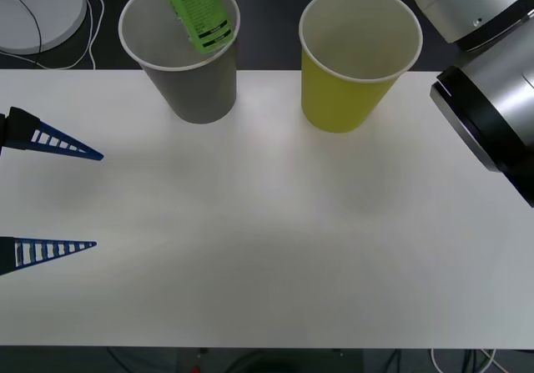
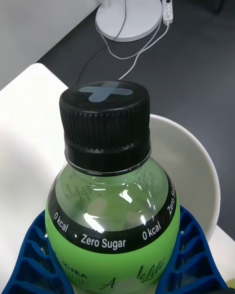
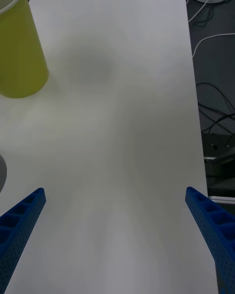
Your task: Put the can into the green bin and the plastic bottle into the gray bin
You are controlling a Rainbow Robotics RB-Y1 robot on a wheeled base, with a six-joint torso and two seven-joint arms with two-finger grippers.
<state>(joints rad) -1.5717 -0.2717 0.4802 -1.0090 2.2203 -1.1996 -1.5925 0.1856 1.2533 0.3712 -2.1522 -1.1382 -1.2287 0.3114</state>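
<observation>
White counter (image 1: 267,248) carrying gray bin (image 1: 193,89) and green bin (image 1: 346,89) side by side at far edge. Left pincer (image 1: 88,198) spread wide, high over counter's left side. Right pincer (image 2: 117,269) pinching bottle (image 1: 197,10), tilted over gray bin's rim.

The plastic bottle (image 2: 111,210) carries a black band around its shoulder reading "0 kcal", "Zero Sugar" and "0 kcal" again in white. Its black screw cap (image 2: 105,120) bears a gray cross mark on top. Below the band, dark script on the green label is cut off, possibly "A… le Lite". In the front view, the label's dark print is unreadable.
</observation>
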